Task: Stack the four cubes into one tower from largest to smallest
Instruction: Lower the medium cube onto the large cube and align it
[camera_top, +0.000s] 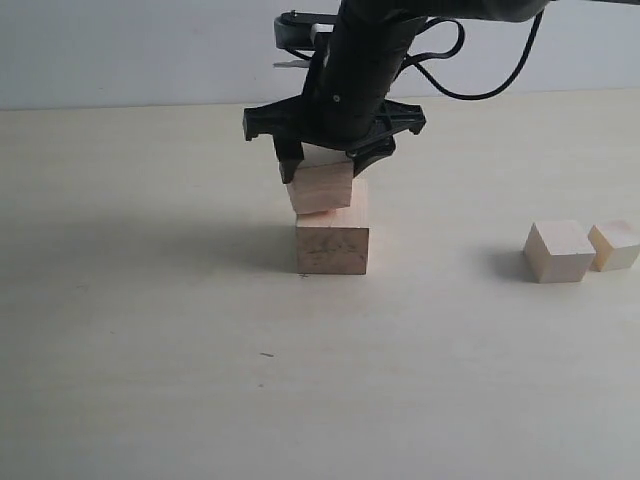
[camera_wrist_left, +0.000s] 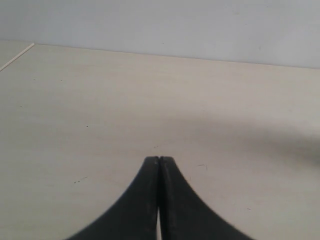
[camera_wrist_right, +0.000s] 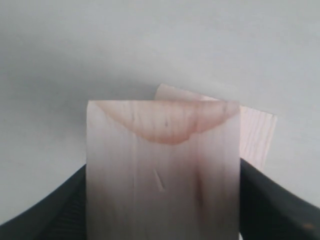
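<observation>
The second cube (camera_top: 321, 186) is tilted in the grip of the right end effector (camera_top: 325, 165), whose jaws clamp its two opposite side faces, directly over the largest cube (camera_top: 332, 243) and set toward that block's left side. Whether its lower edge touches the top below cannot be told. Being plain solid wood, each block is probably light, rigid and not fragile, with smooth faces that could slip or pivot under a loose pinch. Flat opposite sides, taken near the middle, look like the best hold. The third cube (camera_top: 558, 251) and the smallest cube (camera_top: 615, 245) sit just beside each other, well apart to the right on the surface (camera_top: 150, 350).

The exterior view alone shows the tilt and the spare blocks. The right wrist view shows the reddish grain and a corner of the base behind. The left wrist view shows the left end effector (camera_wrist_left: 159, 160) pressed together, empty, over bare surface.
</observation>
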